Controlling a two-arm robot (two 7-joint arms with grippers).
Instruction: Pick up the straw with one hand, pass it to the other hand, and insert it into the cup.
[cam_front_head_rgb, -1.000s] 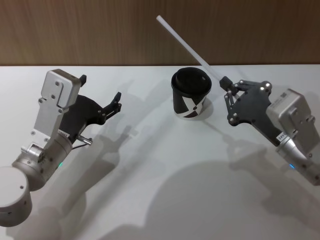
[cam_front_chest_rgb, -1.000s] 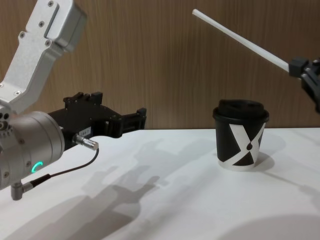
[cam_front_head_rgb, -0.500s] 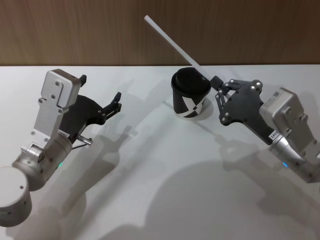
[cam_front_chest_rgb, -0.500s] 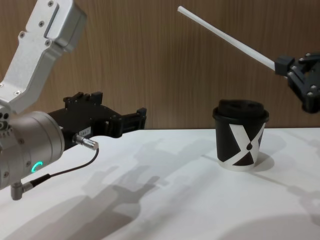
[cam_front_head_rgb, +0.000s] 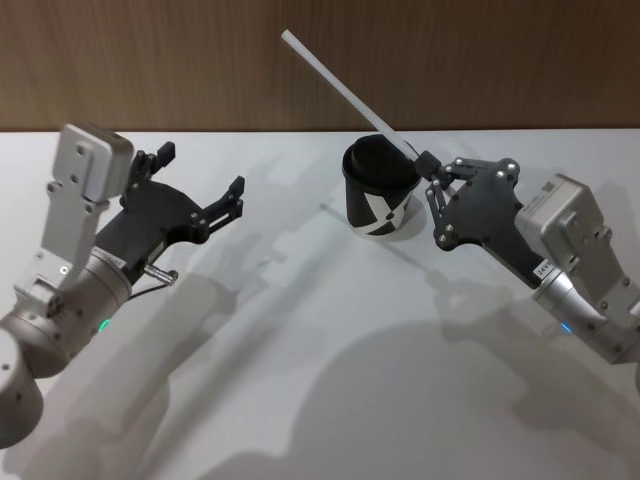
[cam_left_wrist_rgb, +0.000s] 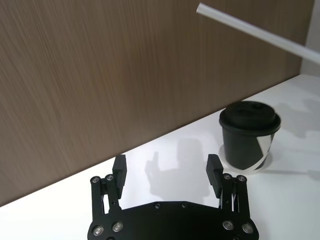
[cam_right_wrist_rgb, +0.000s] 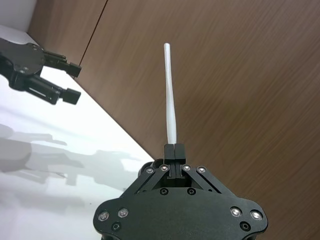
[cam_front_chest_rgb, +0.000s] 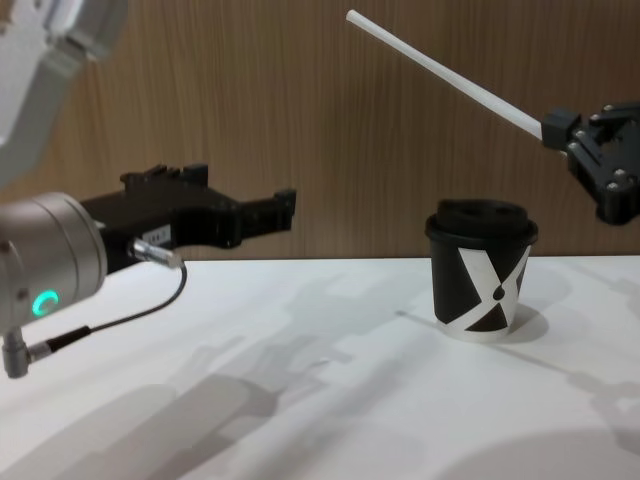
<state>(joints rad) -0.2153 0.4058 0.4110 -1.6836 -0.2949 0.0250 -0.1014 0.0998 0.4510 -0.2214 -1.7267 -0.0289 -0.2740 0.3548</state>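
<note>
White table (cam_front_head_rgb: 330, 380), with the left gripper (cam_front_head_rgb: 202, 170) hovering over the left side, fingers (cam_left_wrist_rgb: 119, 167) spread wide and holding nothing; the left wrist view shows that gap plainly. The right gripper (cam_front_head_rgb: 426, 162) is on the right, just beside the upright cup (cam_front_head_rgb: 378, 190) at far centre. Its fingers (cam_right_wrist_rgb: 174, 150) are clamped on the lower end of the straw (cam_front_head_rgb: 340, 85), which slants up and left; the chest view shows it clear above the lid.

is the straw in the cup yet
Out. The right pincer holds the straw slanted in the air, clear of the lidded cup; left pincer hovers open.
</note>
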